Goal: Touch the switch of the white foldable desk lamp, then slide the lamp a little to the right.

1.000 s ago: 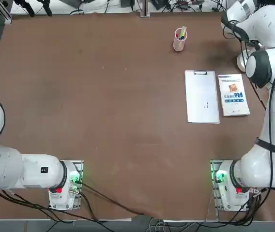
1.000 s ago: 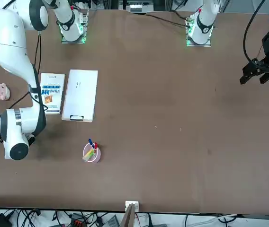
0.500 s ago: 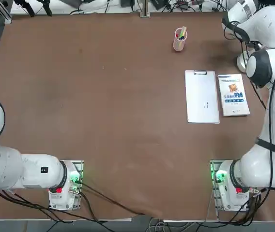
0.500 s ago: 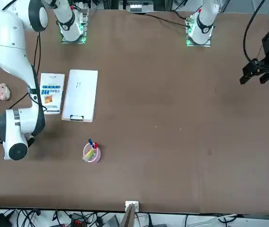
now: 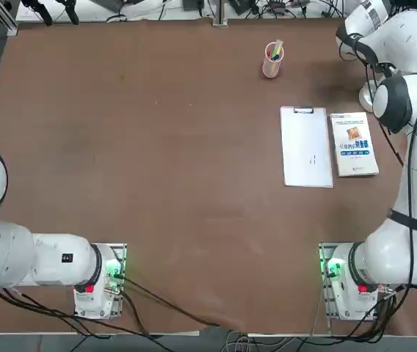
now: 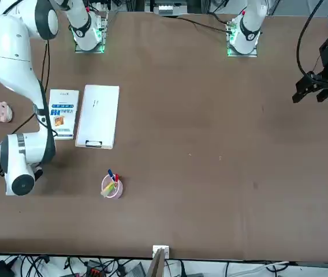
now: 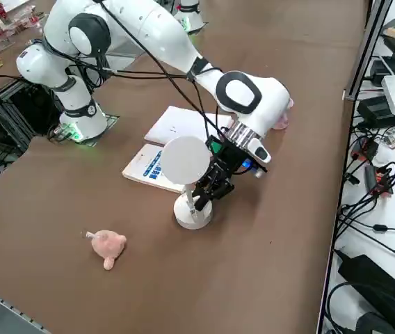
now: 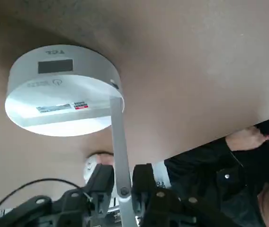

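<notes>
The white foldable desk lamp stands near the table's right edge on its round disc base, with its thin arm slanting up to a small round head. On top of the base are a power symbol and a dark rectangle. My right gripper is low beside the base, shut on the lamp's thin arm with a black finger pressed against each side. The side view shows the gripper just above the base. In the top view the base peeks out from behind my arm.
A pink plush toy lies near the lamp. A book and a white clipboard lie inward of it, with a pink pen cup farther away. A person's hand and dark sleeve show beyond the table edge.
My right arm's elbow and upper links have shifted only slightly. The book, clipboard and pen cup have stayed where they were.
</notes>
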`<state>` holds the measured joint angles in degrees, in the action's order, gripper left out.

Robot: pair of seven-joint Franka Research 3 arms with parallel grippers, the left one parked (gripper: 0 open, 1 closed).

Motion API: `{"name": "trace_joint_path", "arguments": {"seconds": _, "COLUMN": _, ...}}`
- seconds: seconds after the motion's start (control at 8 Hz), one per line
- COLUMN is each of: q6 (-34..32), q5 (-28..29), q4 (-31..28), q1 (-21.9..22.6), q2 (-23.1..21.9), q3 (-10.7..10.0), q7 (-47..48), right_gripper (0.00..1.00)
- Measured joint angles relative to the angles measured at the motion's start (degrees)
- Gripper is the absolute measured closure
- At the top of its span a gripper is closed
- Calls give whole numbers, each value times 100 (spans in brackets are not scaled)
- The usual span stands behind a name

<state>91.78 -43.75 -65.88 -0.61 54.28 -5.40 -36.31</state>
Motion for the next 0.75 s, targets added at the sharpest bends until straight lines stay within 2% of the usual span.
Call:
{"name": "trace_joint_path", "arguments": {"seconds": 0.38, "q6": 5, "q5": 0, "q4": 4, "q1": 0, "q2": 0, "q3": 1, "q7": 13, "right_gripper": 66}}
{"name": "trace_joint_path", "arguments": {"seconds": 0.62, "q6": 15, "q5": 0, "q4": 6, "q1": 4, "q2": 0, "q3": 4, "q7": 64, "right_gripper": 55}}
{"name": "trace_joint_path", "arguments": {"seconds": 0.75, "q6": 17, "q5": 0, "q4": 11, "q1": 5, "q2": 0, "q3": 6, "q7": 72, "right_gripper": 54}}
